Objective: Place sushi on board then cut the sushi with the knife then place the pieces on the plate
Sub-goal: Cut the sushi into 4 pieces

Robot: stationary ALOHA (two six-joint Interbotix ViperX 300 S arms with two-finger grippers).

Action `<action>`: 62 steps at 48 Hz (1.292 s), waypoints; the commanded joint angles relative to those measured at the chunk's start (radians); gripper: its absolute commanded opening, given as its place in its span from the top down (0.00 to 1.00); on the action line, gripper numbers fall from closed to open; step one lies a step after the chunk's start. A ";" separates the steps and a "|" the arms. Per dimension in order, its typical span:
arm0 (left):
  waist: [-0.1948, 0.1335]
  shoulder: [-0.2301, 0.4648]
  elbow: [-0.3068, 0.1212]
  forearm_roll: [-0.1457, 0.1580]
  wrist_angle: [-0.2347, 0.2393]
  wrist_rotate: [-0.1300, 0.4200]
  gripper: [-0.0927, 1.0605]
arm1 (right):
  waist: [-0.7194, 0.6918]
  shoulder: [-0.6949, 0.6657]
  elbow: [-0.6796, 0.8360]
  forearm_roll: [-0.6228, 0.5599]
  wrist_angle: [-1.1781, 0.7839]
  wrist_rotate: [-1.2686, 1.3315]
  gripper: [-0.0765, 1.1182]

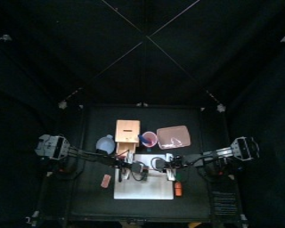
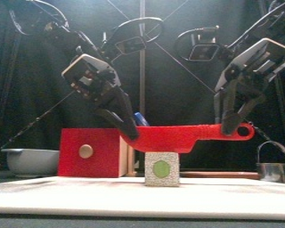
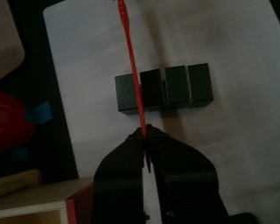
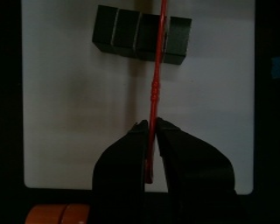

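The cutting step is in hand. The sushi roll (image 2: 163, 167) is lying on the white cutting board (image 2: 61, 191), and the red toy knife (image 2: 187, 135) is hanging level just above it, crossing near one end block. The left hand (image 2: 125, 127) and right hand (image 2: 234, 120) are each clamping one end of the knife. The next move is likely calling for a straight press down into that seam. The pink tray (image 1: 175, 136) is sitting behind the board and the wooden box (image 2: 92, 153) behind its left part — nothing is blocking the blade.

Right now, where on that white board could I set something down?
The front strip of the white board, before the sushi roll, is bare. Over the roll it is crowded: the left gripper and right gripper both clamp the red knife.
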 commanded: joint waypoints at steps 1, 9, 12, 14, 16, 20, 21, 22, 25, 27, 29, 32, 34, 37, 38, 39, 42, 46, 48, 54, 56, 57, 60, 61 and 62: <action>-0.015 -0.021 -0.025 0.005 -0.005 0.000 0.59 | 0.021 -0.028 -0.023 0.018 -0.002 -0.003 0.54; -0.029 -0.021 -0.011 -0.018 -0.035 -0.002 0.59 | 0.046 -0.002 -0.023 0.061 -0.014 -0.005 0.54; -0.028 -0.021 0.002 -0.029 -0.055 -0.002 0.59 | 0.052 0.011 -0.023 0.069 -0.023 -0.005 0.54; -0.028 -0.021 0.011 -0.032 -0.072 -0.002 0.59 | 0.055 0.018 -0.025 0.069 -0.029 -0.005 0.54; -0.023 -0.021 0.020 -0.032 -0.089 -0.002 0.59 | 0.055 0.023 -0.026 0.069 -0.034 -0.005 0.54; -0.018 -0.021 0.028 -0.035 -0.109 -0.002 0.59 | 0.054 0.028 -0.029 0.063 -0.037 -0.005 0.54; -0.017 -0.021 0.029 -0.035 -0.112 -0.002 0.59 | 0.054 0.028 -0.031 0.063 -0.035 -0.005 0.54; -0.017 -0.021 0.029 -0.034 -0.114 -0.002 0.59 | 0.054 0.028 -0.032 0.063 -0.035 -0.005 0.54; -0.017 -0.021 0.032 -0.035 -0.114 -0.002 0.59 | 0.054 0.028 -0.032 0.064 -0.035 -0.005 0.54; -0.017 -0.020 0.035 -0.034 -0.114 -0.002 0.59 | 0.054 0.028 -0.032 0.067 -0.035 -0.005 0.54; -0.015 -0.020 0.038 -0.035 -0.115 -0.002 0.59 | 0.054 0.029 -0.032 0.067 -0.037 -0.005 0.54; -0.015 -0.018 0.041 -0.034 -0.115 -0.002 0.59 | 0.052 0.035 -0.032 0.067 -0.037 -0.005 0.54; -0.015 -0.018 0.041 -0.034 -0.115 0.000 0.59 | 0.052 0.040 -0.034 0.066 -0.038 -0.005 0.54; -0.015 -0.017 0.043 -0.032 -0.115 0.000 0.59 | 0.051 0.046 -0.035 0.063 -0.038 -0.005 0.54; -0.015 -0.017 0.041 -0.032 -0.115 0.000 0.59 | 0.049 0.048 -0.037 0.063 -0.037 -0.005 0.54; -0.015 -0.017 0.043 -0.032 -0.115 0.000 0.59 | 0.049 0.049 -0.037 0.061 -0.038 -0.005 0.54; -0.015 -0.015 0.043 -0.034 -0.115 0.000 0.59 | 0.048 0.055 -0.040 0.063 -0.038 -0.005 0.54; -0.015 -0.012 0.043 -0.035 -0.115 0.000 0.59 | 0.048 0.060 -0.041 0.069 -0.038 -0.005 0.54; -0.015 -0.012 0.044 -0.035 -0.115 0.000 0.59 | 0.051 0.064 -0.041 0.071 -0.038 -0.003 0.54; -0.021 -0.009 0.057 -0.054 -0.117 -0.002 0.59 | 0.063 0.086 -0.043 0.094 -0.040 -0.003 0.54; -0.025 -0.008 0.061 -0.066 -0.121 -0.002 0.59 | 0.067 0.095 -0.043 0.095 -0.043 -0.005 0.54; -0.025 -0.006 0.061 -0.069 -0.123 -0.002 0.59 | 0.067 0.100 -0.044 0.095 -0.044 -0.005 0.54; -0.029 0.005 0.066 -0.084 -0.135 0.000 0.59 | 0.069 0.120 -0.051 0.098 -0.048 -0.005 0.54; -0.029 0.011 0.066 -0.087 -0.138 0.000 0.59 | 0.069 0.126 -0.052 0.100 -0.048 -0.005 0.54; -0.031 0.014 0.066 -0.089 -0.143 0.000 0.59 | 0.071 0.135 -0.054 0.100 -0.048 -0.005 0.54</action>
